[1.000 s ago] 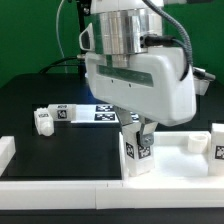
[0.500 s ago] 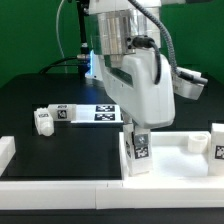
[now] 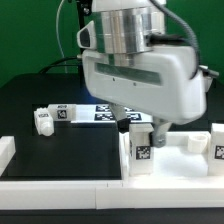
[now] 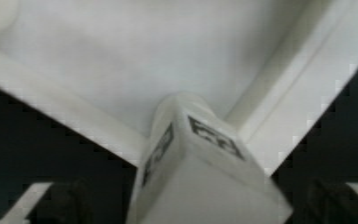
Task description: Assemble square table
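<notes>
Straddling the short chunky white tagged leg — upright on the white plastic square slab — jaws wide apart, gripping nothing.

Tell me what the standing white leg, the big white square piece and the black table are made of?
The upright leg looks like hard white plastic, smooth and evenly coloured; its black-and-white tag seems a printed sticker. The square tabletop looks like the same plastic, with a moulded raised rim. The black table is matte, without shine, perhaps cloth or a mat.
</notes>
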Controlling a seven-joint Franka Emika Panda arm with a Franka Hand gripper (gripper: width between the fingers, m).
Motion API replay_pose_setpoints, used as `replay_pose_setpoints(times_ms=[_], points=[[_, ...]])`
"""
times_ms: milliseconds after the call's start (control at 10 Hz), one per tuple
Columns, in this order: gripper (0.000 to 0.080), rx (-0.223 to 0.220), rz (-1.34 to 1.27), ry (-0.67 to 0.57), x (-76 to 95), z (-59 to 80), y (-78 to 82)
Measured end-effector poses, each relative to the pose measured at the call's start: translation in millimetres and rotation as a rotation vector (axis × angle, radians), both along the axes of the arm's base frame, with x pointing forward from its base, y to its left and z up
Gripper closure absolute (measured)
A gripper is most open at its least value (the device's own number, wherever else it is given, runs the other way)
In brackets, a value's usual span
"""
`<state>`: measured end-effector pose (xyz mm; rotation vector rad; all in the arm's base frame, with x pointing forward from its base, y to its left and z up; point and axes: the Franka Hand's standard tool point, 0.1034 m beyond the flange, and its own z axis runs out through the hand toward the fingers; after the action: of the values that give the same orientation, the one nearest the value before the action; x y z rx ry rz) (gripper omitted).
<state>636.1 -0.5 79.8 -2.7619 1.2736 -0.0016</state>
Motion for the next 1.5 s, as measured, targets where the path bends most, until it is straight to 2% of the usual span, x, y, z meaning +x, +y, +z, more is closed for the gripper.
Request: replay_pose_setpoints(times_ms=[100,400,500,700,900,1100,1200,1500], points=[[0.0161,0.002,0.000,-0.001,-0.4,1.2,2.2],[0.0152,-0.022,0.264,-0.019,-0.6,-0.2,-0.4],[0.0151,-0.050,0.475,-0.026,-0.5,-2.8,-2.0],[0.0151,-0.064,0.762,-0.039,-1.9,-7.4,-0.7],[0.0151,-0.064,0.772,-0.040,-1.9,-7.4,-1.1],[0.0417,-0.062,0.752,-0.039,-2.0,-7.5,-1.0],[0.0515,-0.056,0.648,-0.033,-2.0,-7.5,-0.4],[0.0515,-0.058,0.341,-0.019,-1.6,-7.9,1.5]])
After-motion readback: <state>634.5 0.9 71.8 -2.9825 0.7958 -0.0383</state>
